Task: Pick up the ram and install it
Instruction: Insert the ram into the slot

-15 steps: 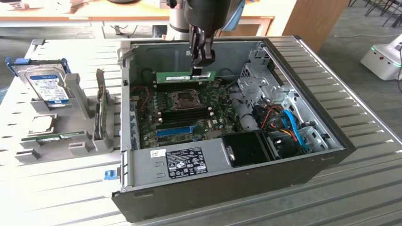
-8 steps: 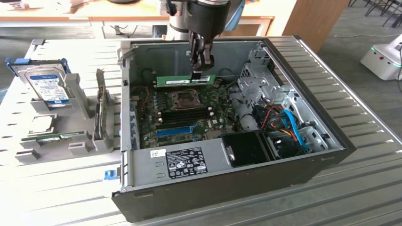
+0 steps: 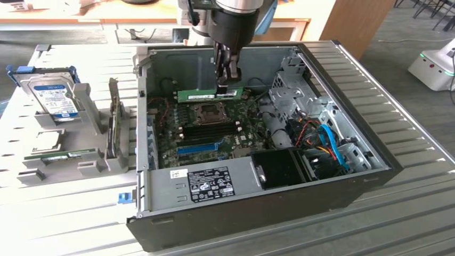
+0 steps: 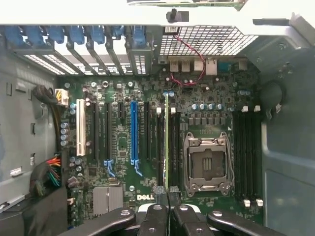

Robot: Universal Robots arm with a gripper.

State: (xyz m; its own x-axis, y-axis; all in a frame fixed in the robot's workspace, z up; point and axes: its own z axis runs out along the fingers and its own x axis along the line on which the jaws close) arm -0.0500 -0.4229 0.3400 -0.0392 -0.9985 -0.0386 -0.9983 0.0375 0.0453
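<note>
Hanging inside your open computer case (image 3: 284,210), the gripper (image 3: 229,84) pinches the ram (image 3: 202,95); you'd find this green stick level above the motherboard (image 3: 235,136), near the processor socket (image 3: 211,113)

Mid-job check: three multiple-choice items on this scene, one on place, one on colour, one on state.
1. Where is the ram? A on the hard drive; B above the motherboard inside the case; C on the floor.
2. The ram's colour? A green; B red; C white.
3. The gripper is: A open and empty; B shut on the ram; C resting on the table.
Answers: B, it hangs over the board within the case walls; A, its board is green; B, the gripper clamps its upper edge.
</note>
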